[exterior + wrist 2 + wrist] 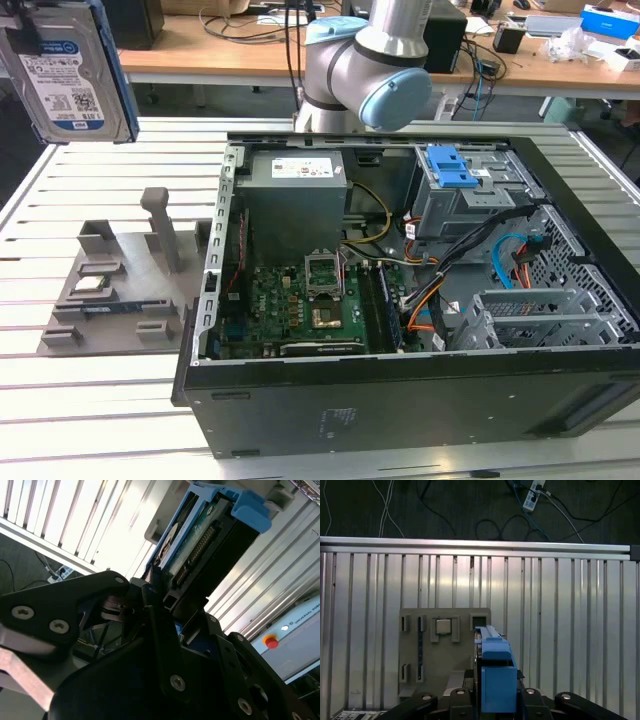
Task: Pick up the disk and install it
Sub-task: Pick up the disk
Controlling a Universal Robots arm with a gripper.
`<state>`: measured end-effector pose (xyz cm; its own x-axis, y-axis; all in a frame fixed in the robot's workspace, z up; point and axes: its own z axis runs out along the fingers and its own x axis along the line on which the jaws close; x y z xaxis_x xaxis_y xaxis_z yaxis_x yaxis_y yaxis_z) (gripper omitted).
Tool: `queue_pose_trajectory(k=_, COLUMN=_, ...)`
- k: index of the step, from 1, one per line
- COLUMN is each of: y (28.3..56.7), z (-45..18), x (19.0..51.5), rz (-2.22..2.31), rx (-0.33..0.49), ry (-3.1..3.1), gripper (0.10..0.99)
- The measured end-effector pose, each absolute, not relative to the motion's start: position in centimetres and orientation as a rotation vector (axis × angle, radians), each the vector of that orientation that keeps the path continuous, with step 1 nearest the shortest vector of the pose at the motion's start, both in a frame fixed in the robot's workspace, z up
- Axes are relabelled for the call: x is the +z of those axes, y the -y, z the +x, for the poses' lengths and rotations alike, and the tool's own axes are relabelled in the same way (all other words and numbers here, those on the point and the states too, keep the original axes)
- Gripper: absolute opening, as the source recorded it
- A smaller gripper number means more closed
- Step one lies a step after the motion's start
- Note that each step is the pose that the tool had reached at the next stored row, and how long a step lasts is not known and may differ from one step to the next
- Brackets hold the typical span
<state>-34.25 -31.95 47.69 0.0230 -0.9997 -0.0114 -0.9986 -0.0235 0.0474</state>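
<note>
Gripper [176, 606]: jaws pressed onto the disk [196, 540], pinching it by its upper end; the blue frame stands out between the jaws in both wrist views.

Disk: off the table [100, 400], held on edge with its label face visible, at the exterior view's upper left. It hangs above the grey fixture [110, 290], which lies beside the case [400, 410].

Case: open, with a bay [540, 318] at the exterior view's right that looks vacant. The disk is well apart from it.

Progress, as judged: pick-up is done. The carry to the case and the seating in a bay are not yet done.
</note>
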Motion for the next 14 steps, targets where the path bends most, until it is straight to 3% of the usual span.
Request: queue_pose_trajectory(k=14, y=31.8, z=-34.2, x=50.8, rz=2.228, rx=-0.064, ry=2.177, gripper=0.369)
